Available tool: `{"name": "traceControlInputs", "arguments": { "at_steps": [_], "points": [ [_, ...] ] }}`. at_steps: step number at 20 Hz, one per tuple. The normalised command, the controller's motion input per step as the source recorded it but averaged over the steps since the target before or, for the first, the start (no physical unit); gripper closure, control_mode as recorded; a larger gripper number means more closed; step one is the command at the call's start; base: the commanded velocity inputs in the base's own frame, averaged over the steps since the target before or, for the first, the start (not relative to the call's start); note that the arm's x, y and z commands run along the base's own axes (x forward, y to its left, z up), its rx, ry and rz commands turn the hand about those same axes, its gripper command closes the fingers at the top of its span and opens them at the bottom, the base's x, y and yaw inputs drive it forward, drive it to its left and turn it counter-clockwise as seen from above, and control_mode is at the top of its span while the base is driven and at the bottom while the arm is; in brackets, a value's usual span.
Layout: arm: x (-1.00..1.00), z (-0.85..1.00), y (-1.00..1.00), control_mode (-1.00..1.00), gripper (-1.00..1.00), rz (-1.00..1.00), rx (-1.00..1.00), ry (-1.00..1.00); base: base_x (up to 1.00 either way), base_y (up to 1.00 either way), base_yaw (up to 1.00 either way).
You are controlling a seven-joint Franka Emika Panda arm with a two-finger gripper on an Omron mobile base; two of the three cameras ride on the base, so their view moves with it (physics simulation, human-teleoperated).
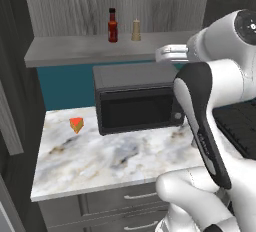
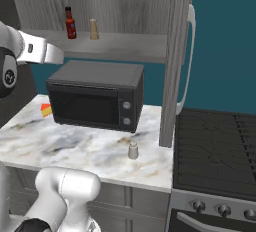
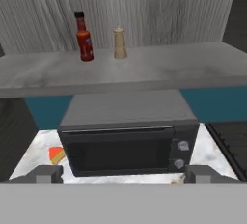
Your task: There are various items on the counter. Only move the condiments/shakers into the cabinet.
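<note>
The gripper (image 3: 116,174) is showing just two fingertips (image 3: 47,174), spread wide with nothing between them. Straight ahead and above, the dark red sauce bottle (image 3: 84,36) and tan shaker (image 3: 119,44) are standing upright, near each other on the cabinet (image 3: 159,71) board. Below and ahead, the microwave (image 3: 128,138) is hiding part of the orange wedge (image 3: 56,154). The pale shaker (image 2: 133,150) is standing on the counter (image 2: 65,148), in front of the microwave's right end.
</note>
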Motion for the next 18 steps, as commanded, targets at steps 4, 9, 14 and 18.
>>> {"name": "traceControlInputs", "arguments": {
  "at_steps": [4,9,14,18],
  "points": [
    [-0.45,-0.63,-0.29,-1.00,-1.00,0.00,0.00,0.04,0.00,0.00,0.00],
    [-0.07,-0.39,-0.24,-1.00,-1.00,0.00,0.00,0.07,0.00,0.00,0.00],
    [0.15,-0.09,-0.34,-1.00,-1.00,0.00,0.00,0.12,0.00,0.00,0.00],
    [0.16,-0.19,-0.28,-1.00,-1.00,-0.03,0.00,0.14,0.00,0.00,0.00]
  ]
}}
